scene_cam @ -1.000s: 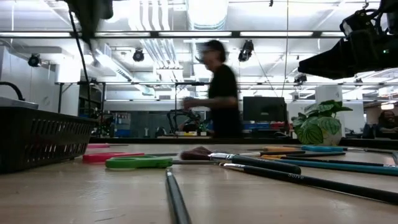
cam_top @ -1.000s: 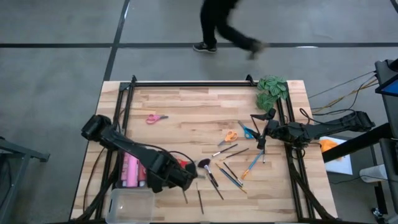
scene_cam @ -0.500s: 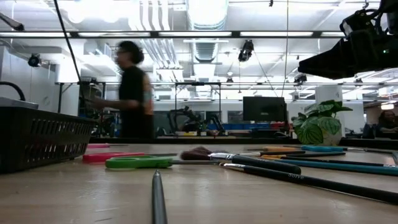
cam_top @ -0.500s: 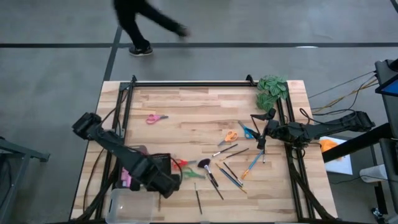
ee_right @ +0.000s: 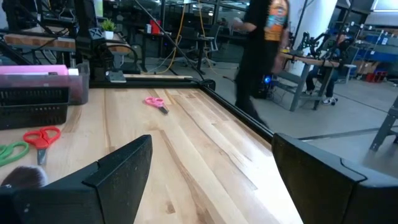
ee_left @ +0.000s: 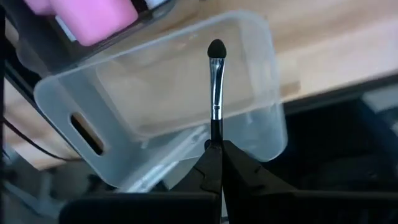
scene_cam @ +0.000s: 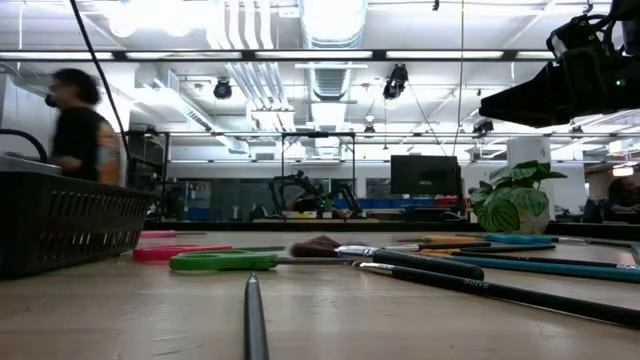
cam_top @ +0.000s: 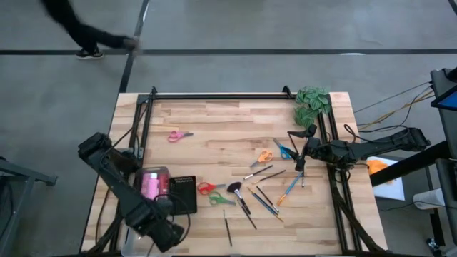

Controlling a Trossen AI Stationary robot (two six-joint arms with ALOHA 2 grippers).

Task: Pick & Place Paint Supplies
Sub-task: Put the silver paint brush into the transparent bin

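1. The left gripper (ee_left: 216,149), at the table's near left corner, is clamped on the handle of a thin dark brush (ee_left: 215,87). The brush points out over the clear plastic bin (ee_left: 81,93).
2. Risk: the pinch sits on the handle just behind the metal ferrule. If the fingers part while the brush is tilted, the tip may catch the bin's rim and tip out onto the wood.
3. The bin sits at the table edge, touching the black basket (cam_top: 184,194) with pink bottles (cam_top: 150,184) just beside it. A nudge from the arm could push it off.
4. The right gripper (ee_right: 208,168) waits spread wide and empty near the table's right rail.
5. Loose brushes (cam_top: 265,200) and scissors (cam_top: 211,188) lie mid-table, close together. A later grasp may drag a neighbour along.
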